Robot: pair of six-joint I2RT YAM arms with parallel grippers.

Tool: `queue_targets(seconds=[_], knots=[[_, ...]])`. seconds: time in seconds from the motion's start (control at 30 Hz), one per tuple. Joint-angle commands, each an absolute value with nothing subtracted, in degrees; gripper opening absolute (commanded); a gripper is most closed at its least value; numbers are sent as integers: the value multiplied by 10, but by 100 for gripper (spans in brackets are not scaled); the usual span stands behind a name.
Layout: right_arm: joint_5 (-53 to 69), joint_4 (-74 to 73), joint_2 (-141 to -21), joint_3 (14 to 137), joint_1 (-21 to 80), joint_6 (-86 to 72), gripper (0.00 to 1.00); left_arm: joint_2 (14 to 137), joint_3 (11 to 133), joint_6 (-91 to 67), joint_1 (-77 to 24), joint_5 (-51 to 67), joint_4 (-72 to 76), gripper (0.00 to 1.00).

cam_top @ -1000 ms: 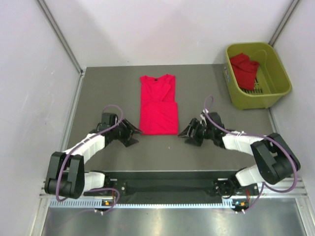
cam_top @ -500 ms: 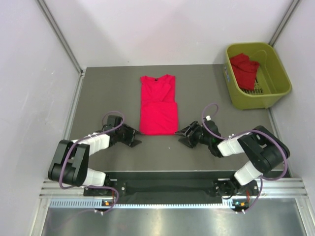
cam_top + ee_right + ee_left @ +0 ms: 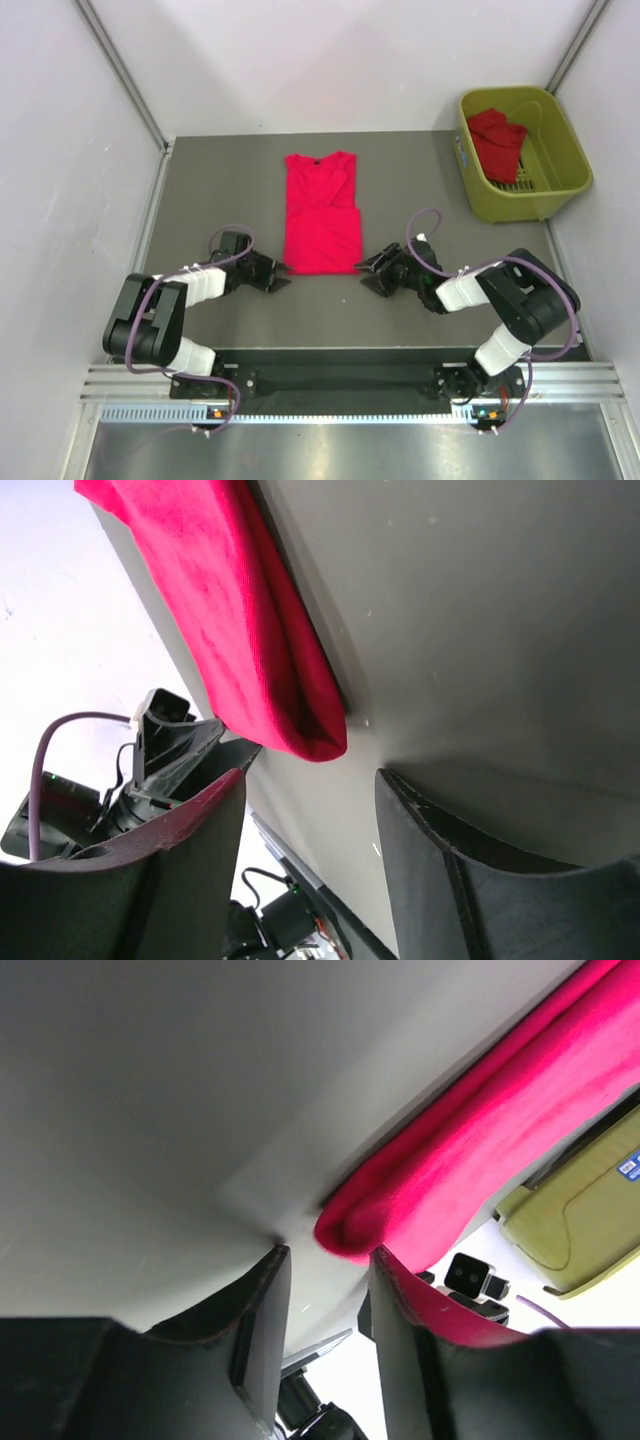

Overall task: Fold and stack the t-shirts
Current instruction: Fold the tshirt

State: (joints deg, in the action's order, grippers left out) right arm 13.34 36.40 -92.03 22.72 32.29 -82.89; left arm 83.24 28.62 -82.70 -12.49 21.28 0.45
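Observation:
A red t-shirt (image 3: 321,213) lies partly folded into a long narrow shape on the grey table, collar at the far end. My left gripper (image 3: 283,280) is open and low on the table at the shirt's near left corner (image 3: 345,1235). My right gripper (image 3: 362,275) is open at the shirt's near right corner (image 3: 315,742). Neither gripper holds cloth. A second red t-shirt (image 3: 499,141) lies crumpled in the yellow-green basket (image 3: 556,185).
The basket stands at the table's far right corner, close to the right wall. Pale walls close in the table on the left, back and right. The arm bases and a metal rail (image 3: 340,400) run along the near edge.
The left gripper has moved down at the shirt's near left corner, and the right one has moved slightly to the left. The shirt has not moved.

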Motion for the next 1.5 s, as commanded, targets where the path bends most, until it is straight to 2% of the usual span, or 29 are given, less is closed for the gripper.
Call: queue_targets(seconds=[0.0, 0.07, 0.2, 0.27, 0.3, 0.37, 0.5, 0.93, 1.07, 1.3, 1.47], knots=[[124, 373, -935, 244, 336, -838, 55, 860, 292, -825, -120, 178, 16, 42], [124, 367, -944, 254, 336, -831, 54, 870, 293, -822, -115, 182, 23, 36], [127, 365, -961, 264, 335, -825, 45, 873, 294, -810, -102, 180, 24, 22], [135, 364, -972, 270, 334, -816, 39, 872, 296, -796, -98, 184, 20, 3], [136, 362, -974, 271, 334, -811, 32, 872, 299, -788, -93, 184, 9, 0], [135, 360, -976, 266, 333, -806, 25, 871, 301, -772, -90, 185, 3, 0], [138, 376, -978, 255, 330, -803, 0, 863, 284, -772, -87, 197, 12, 0], [132, 298, -826, 201, 366, -733, 0, 705, 193, -779, -116, 218, -43, 0], [104, 261, -774, 196, 424, -738, 0, 628, 185, -780, -144, 209, -125, 0], [26, 208, -658, 141, 516, -795, 0, 426, 163, -795, -146, 205, -269, 0], [5, 168, -617, 116, 579, -831, 0, 326, 161, -785, -146, 221, -375, 0]])
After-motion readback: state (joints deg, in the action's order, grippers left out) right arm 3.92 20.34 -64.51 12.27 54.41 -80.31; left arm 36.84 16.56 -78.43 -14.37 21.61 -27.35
